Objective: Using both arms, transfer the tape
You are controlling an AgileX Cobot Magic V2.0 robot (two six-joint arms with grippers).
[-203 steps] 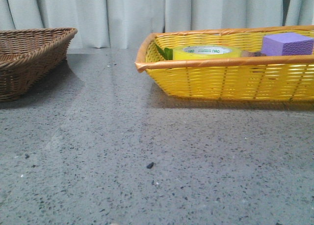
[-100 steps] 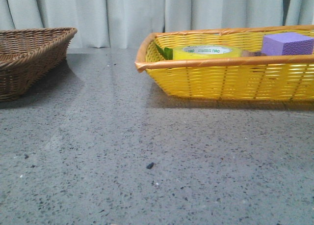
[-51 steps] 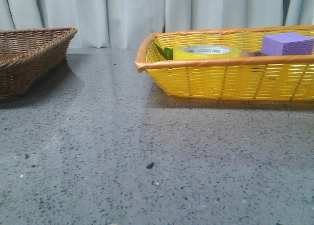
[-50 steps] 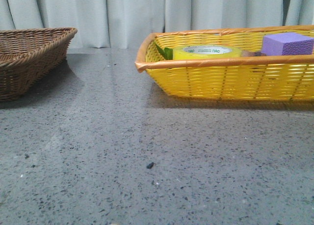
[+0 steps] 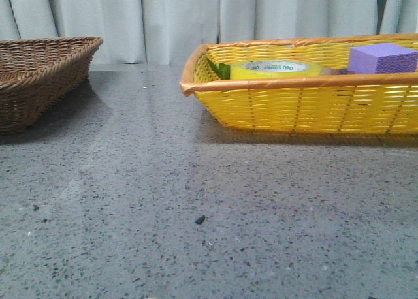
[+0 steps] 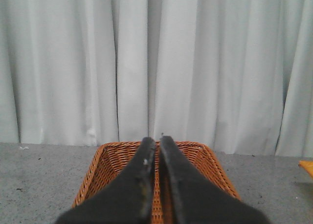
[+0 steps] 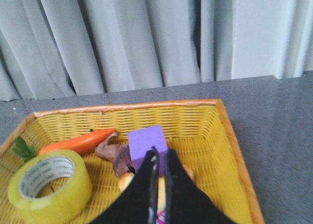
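The yellow tape roll point(image 5: 277, 68) lies flat in the yellow wicker basket point(image 5: 300, 106) at the right back of the table. In the right wrist view the tape point(image 7: 49, 185) shows its white core with green print. My right gripper point(image 7: 160, 153) is shut and empty, above the basket over the purple block point(image 7: 147, 141), to the side of the tape. My left gripper point(image 6: 156, 141) is shut and empty, over the brown wicker basket point(image 6: 112, 170). Neither gripper shows in the front view.
The brown basket point(image 5: 39, 77) stands at the left back. In the yellow basket lie an orange carrot point(image 7: 78, 141) with green leaves, a brown scrap point(image 7: 115, 155) and the purple block point(image 5: 382, 57). Grey curtains hang behind the speckled grey table point(image 5: 196, 207).
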